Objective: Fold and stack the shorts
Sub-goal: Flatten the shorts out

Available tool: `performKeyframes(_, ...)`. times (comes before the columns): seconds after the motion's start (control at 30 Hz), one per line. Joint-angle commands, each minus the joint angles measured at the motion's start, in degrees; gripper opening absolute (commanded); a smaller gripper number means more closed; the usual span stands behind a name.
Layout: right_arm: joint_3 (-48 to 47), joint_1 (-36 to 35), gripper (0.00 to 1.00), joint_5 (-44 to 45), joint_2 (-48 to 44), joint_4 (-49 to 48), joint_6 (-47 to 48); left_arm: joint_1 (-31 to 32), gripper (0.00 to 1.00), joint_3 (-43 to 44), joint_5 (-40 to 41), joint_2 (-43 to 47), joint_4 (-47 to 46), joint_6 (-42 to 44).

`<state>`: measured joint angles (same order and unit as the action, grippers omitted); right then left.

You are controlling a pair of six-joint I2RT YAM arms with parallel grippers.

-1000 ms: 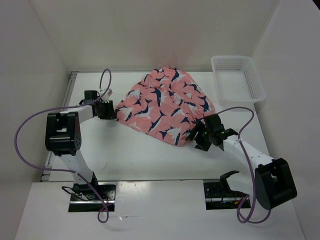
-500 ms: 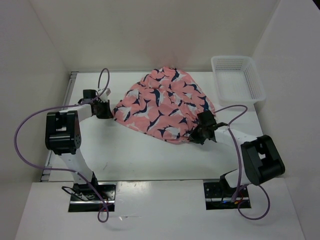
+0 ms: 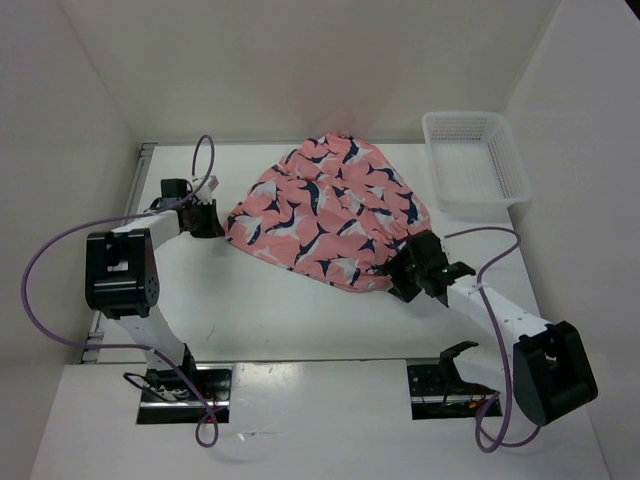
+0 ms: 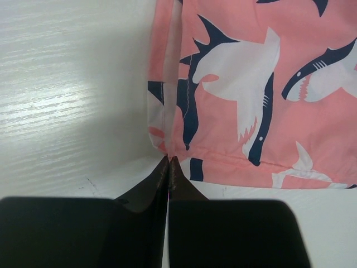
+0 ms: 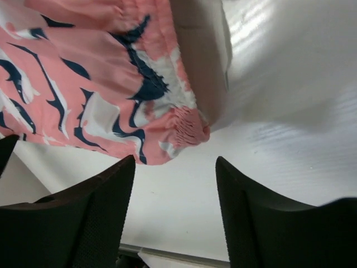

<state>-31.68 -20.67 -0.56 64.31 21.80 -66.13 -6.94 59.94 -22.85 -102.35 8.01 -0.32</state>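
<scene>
The salmon-pink shorts with navy-and-white shapes lie spread in a rough fan in the middle of the table. My left gripper is at their left corner. In the left wrist view its jaws are shut, with the hem corner of the shorts pinched at the tips. My right gripper is at the shorts' front right corner. In the right wrist view it is open and empty, and the gathered waistband corner lies just beyond its fingertips, apart from them.
A white mesh basket stands at the back right, close to the shorts' right edge. White walls enclose the table on the left, back and right. Purple cables loop from both arms.
My left gripper has drawn the shorts' left corner slightly leftward. My right arm swung in toward the shorts' front right corner, then eased back a little to the right, jaws still open.
</scene>
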Motion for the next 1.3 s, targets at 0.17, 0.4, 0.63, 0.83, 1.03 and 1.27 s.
performKeyframes(0.17,5.9,-2.4,0.53,-5.1,2.2,-8.3,-10.1,-0.3,0.00,-0.7,-2.5,2.9,0.3,0.3)
performKeyframes(0.4,5.9,-2.4,0.52,0.6,6.9,-13.0,-11.8,-0.3,0.00,-0.7,-2.5,2.9,0.3,0.3)
performKeyframes(0.63,0.9,-2.4,0.22,7.7,12.9,-13.2,-10.6,-0.3,0.00,-0.7,-3.6,3.5,0.9,0.3)
performKeyframes(0.83,-13.4,-1.8,0.00,15.0,9.0,-1.4,-1.6,-0.3,0.00,3.9,-6.1,8.7,2.2,0.3)
performKeyframes(1.03,-30.6,5.4,0.00,9.6,1.3,7.3,13.6,-0.3,0.00,15.2,-8.3,15.1,-2.8,0.3)
performKeyframes(1.27,-52.6,5.9,0.00,6.8,-0.9,17.0,26.0,-2.2,0.00,32.0,-10.5,22.6,-2.7,0.3)
